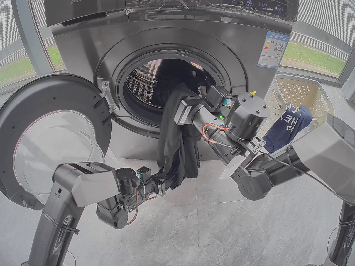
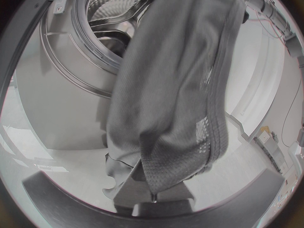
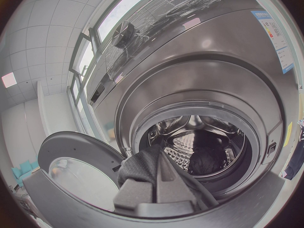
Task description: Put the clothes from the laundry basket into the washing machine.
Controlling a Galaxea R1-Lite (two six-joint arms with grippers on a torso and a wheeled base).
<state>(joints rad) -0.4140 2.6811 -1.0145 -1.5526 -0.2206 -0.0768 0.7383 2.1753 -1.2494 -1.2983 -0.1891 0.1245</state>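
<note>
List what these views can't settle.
1. laundry basket lower contents: head view, right arm covers them.
2. drum lower right: head view, black garment hangs across it.
3. dark heap inside drum: right wrist view, too dark to identify.

Left arm [image 1: 79, 183] held low, forearm extended forward, left gripper [image 1: 167, 184] pinched onto the hanging end of the black garment [image 1: 173, 145]; right arm [image 1: 318, 145] higher, angled forward and leftward, right gripper [image 1: 180, 109] clamped on its upper part
</note>
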